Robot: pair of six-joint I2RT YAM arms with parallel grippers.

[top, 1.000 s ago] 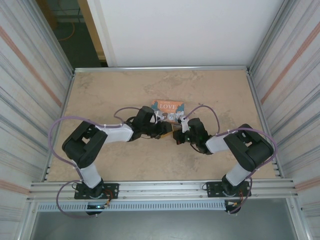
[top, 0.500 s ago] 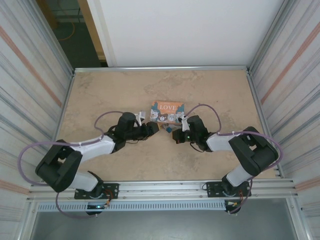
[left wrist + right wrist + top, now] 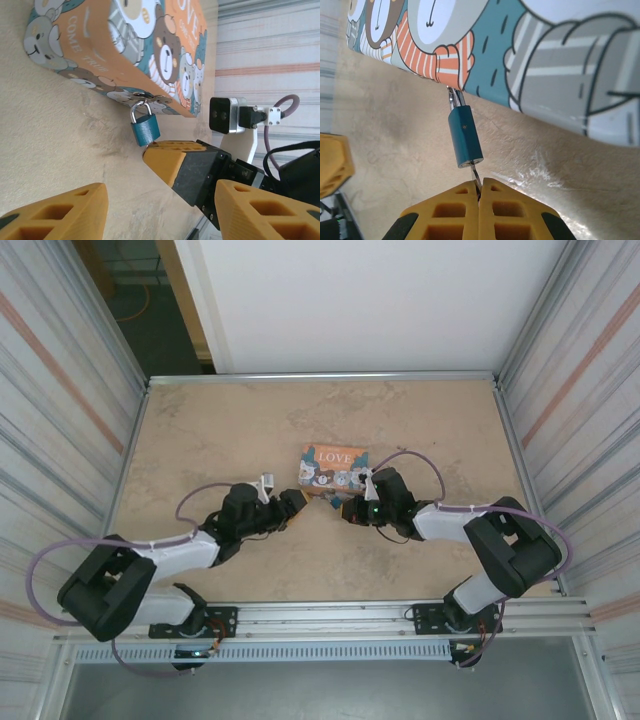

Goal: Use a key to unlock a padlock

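A small blue padlock [image 3: 465, 137] hangs by its silvery shackle [image 3: 141, 107] from the hasp of the colourful bear-print box [image 3: 130, 45]. The lock is clear of the table. In the right wrist view my right gripper [image 3: 479, 192] is shut on a thin metal key [image 3: 476, 179]. The key's blade runs into the bottom face of the padlock. My left gripper [image 3: 162, 195] is open, its orange fingers [image 3: 60, 212] wide apart. It sits back from the padlock [image 3: 145, 129] with nothing held. Seen from above, the left gripper [image 3: 292, 502] and right gripper [image 3: 347, 508] face each other before the box [image 3: 335, 465].
The beige table [image 3: 220, 430] is walled by corrugated panels on both sides, with a metal rail along the near edge [image 3: 320, 615]. The right arm's wrist camera [image 3: 227, 115] and cable hang just past the box's corner.
My left arm has drawn back toward the near left, away from the padlock, and its jaws have spread wider. The right gripper has stayed shut at the padlock.
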